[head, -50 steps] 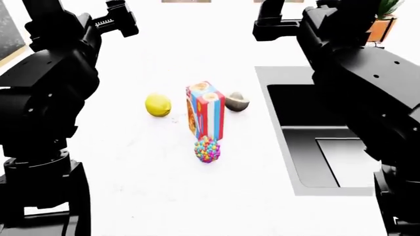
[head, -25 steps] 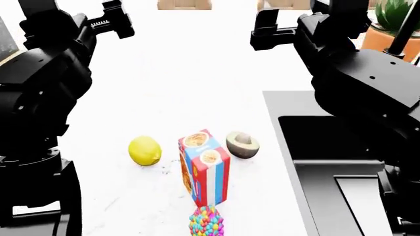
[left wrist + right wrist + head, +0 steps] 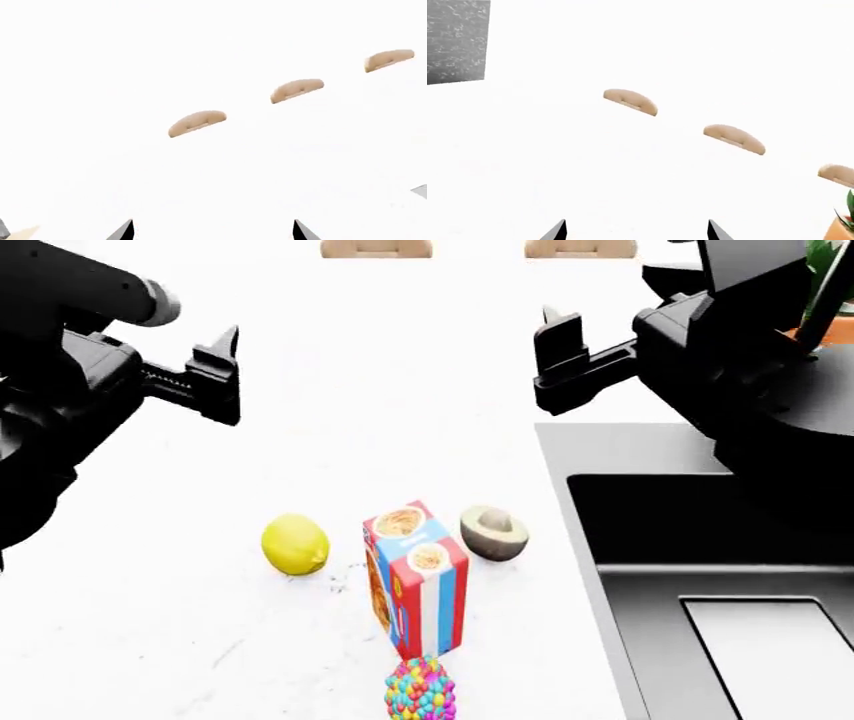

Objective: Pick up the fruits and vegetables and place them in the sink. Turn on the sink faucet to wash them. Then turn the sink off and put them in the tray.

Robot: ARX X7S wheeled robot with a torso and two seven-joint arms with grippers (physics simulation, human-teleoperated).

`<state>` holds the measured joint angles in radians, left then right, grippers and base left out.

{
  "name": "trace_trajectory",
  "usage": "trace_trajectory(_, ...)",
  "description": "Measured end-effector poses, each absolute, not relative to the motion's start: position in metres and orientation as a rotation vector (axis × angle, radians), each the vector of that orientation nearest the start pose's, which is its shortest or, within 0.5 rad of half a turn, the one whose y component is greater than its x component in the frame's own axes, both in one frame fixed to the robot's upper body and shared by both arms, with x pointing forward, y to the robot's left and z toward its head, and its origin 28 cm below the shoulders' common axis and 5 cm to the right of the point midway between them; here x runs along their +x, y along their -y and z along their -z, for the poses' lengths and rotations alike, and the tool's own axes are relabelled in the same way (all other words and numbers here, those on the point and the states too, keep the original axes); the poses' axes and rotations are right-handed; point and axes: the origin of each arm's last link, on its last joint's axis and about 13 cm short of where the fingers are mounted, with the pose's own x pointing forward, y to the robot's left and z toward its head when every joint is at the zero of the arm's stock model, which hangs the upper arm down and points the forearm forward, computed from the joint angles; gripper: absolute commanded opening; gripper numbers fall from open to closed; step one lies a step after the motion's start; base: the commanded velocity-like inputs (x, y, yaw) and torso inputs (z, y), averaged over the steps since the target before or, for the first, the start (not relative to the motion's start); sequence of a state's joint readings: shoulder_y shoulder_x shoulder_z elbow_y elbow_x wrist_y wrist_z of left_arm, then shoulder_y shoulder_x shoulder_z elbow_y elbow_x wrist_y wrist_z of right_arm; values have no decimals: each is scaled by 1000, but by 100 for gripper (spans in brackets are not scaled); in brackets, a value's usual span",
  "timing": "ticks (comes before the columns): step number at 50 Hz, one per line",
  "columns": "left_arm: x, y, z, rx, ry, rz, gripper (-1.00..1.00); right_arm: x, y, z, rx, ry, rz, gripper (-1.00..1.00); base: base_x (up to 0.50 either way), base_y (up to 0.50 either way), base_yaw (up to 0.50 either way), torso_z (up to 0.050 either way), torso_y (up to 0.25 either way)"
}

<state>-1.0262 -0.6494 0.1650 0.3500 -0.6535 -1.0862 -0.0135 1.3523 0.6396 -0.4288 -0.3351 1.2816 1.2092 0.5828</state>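
In the head view a yellow lemon [image 3: 295,544] and a halved avocado [image 3: 494,532], cut face up with its brown pit, lie on the white counter on either side of a striped box [image 3: 416,580]. The black sink [image 3: 663,525] is sunk into the counter at the right. A slim dark faucet post [image 3: 830,292] shows partly at the far right. My left gripper [image 3: 222,375] is open and empty, held above the counter behind and left of the lemon. My right gripper [image 3: 558,360] is open and empty, behind the avocado near the sink's far corner. The tray is out of view.
A multicoloured beaded ball [image 3: 420,690] lies in front of the box. A white rectangular plate [image 3: 774,655] sits in the grey surround in front of the basin. A potted plant [image 3: 834,310] stands behind the sink. Both wrist views show white surface, tan curved shapes [image 3: 197,123] [image 3: 630,102], and open fingertips [image 3: 127,232] [image 3: 558,231].
Both arms have swung down and forward, so the grippers now sit lower in the head view. The view tilted up a second ago. The fruits have not moved.
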Motion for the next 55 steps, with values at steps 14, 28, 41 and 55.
trace_trajectory(14, 254, -310, -268, 554, 31, 396, 100, 247, 133, -332, -305, 33, -252, 100, 0, 0, 0, 0, 0)
trace_trajectory(28, 236, -305, -249, 625, -6, 598, 100, 248, 134, -323, -297, 12, -273, 100, 0, 0, 0, 0, 0)
trace_trajectory(41, 231, -298, -235, 650, -49, 700, 100, 250, 134, -315, -282, -5, -289, 100, 0, 0, 0, 0, 0)
trace_trajectory(55, 241, -291, -217, 689, -108, 730, 100, 252, 135, -307, -257, -12, -305, 100, 0, 0, 0, 0, 0)
